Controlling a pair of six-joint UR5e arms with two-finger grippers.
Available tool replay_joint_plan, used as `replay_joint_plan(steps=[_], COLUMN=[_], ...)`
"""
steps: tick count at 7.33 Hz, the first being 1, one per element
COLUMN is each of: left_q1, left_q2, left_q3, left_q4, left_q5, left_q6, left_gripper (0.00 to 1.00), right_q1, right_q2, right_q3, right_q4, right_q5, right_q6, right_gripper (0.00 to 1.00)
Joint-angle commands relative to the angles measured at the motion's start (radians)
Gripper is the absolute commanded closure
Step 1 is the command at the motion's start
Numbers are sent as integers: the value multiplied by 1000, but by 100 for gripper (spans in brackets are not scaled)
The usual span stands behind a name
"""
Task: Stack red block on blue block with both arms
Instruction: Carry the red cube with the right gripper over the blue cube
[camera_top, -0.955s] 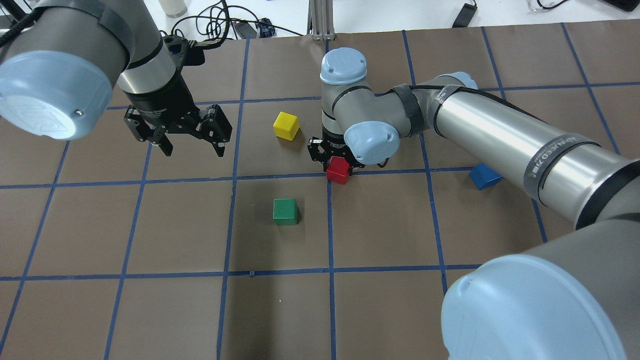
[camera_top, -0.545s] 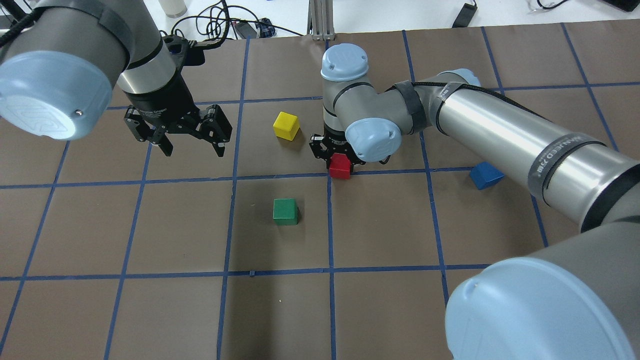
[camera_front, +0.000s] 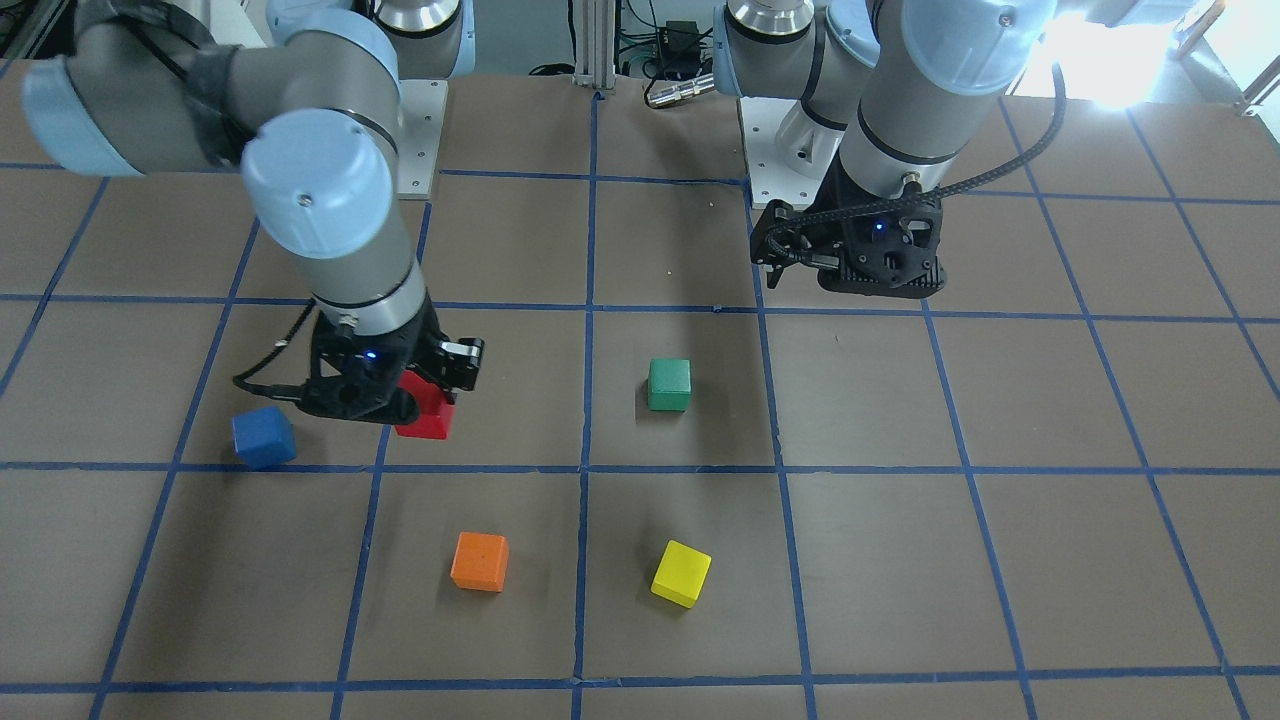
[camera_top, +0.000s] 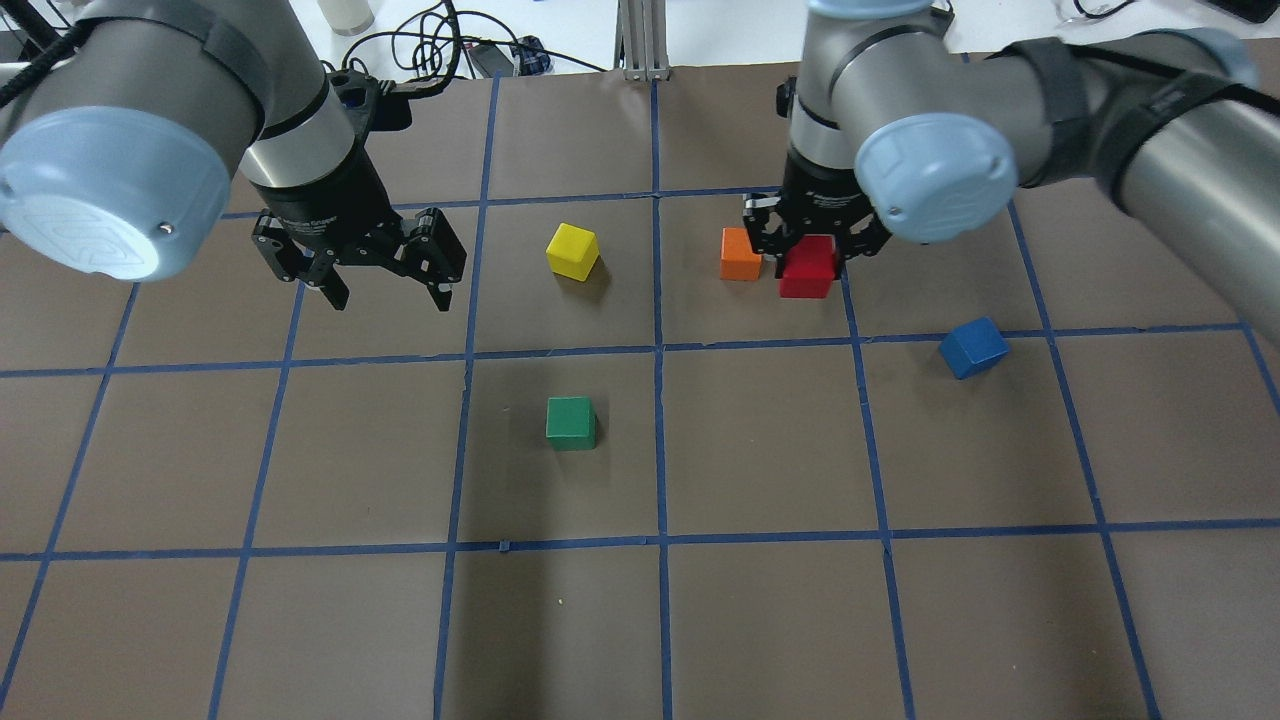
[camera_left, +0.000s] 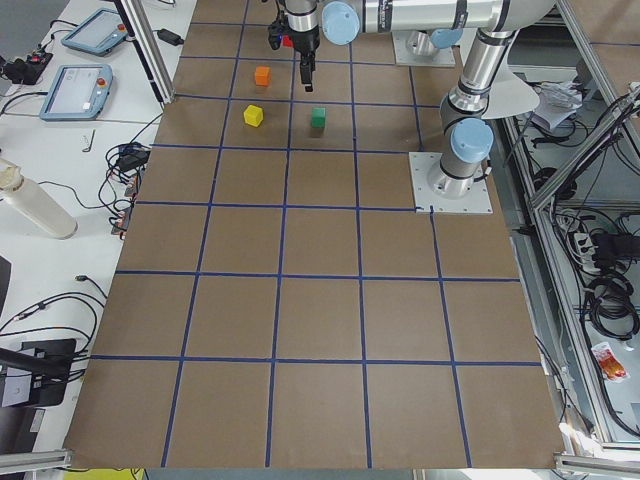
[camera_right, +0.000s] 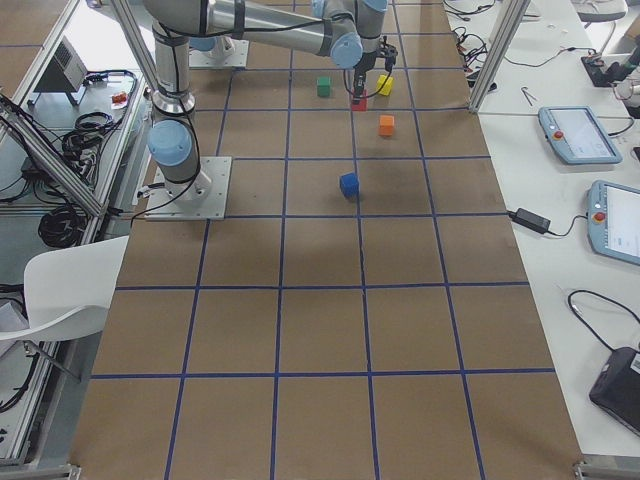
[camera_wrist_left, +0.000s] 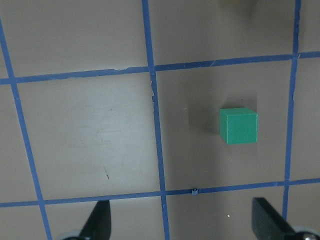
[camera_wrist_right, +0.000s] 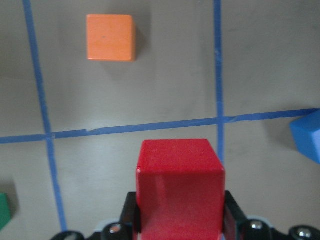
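My right gripper (camera_top: 810, 258) is shut on the red block (camera_top: 808, 270) and holds it above the table. In the right wrist view the red block (camera_wrist_right: 180, 187) sits between the jaws. In the front view the held red block (camera_front: 428, 412) hangs to the right of the blue block (camera_front: 263, 437). The blue block (camera_top: 972, 347) lies on the table, to the right of and nearer than the gripper; its corner shows in the right wrist view (camera_wrist_right: 307, 142). My left gripper (camera_top: 390, 296) is open and empty, hovering over the left of the table.
An orange cube (camera_top: 741, 254) appears just left of the red block from overhead and lies on the table (camera_wrist_right: 110, 37). A yellow cube (camera_top: 572, 250) and a green cube (camera_top: 571, 422) lie mid-table. The green cube shows below the left wrist (camera_wrist_left: 238, 126).
My right gripper has risen with the red block and moved right, towards the blue block, uncovering the orange cube. The left arm has not moved.
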Motion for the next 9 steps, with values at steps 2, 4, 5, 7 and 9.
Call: replay_joint_plan(steps=[2, 4, 5, 7, 9], left_q1=[0, -2, -2, -2, -2], left_q2=[-18, -18, -18, -16, -18], left_q3=[-2, -2, -2, -2, -2], left_q4=[16, 15, 17, 15, 17], left_q5=[0, 1, 1, 1, 1], left_q6=[-5, -5, -5, -3, -5], left_gripper=[0, 0, 0, 0, 0], right_q1=[-230, -274, -279, -280, -317], right_q2=[-34, -31, -27, -25, -1], right_q3=[65, 120, 151, 217, 220], right_q4=[14, -25, -54, -128, -174], right_q5=[-26, -81, -116, -120, -109], right_q6=[-441, -583, -691, -740, -774], right_gripper=[100, 100, 100, 100, 100])
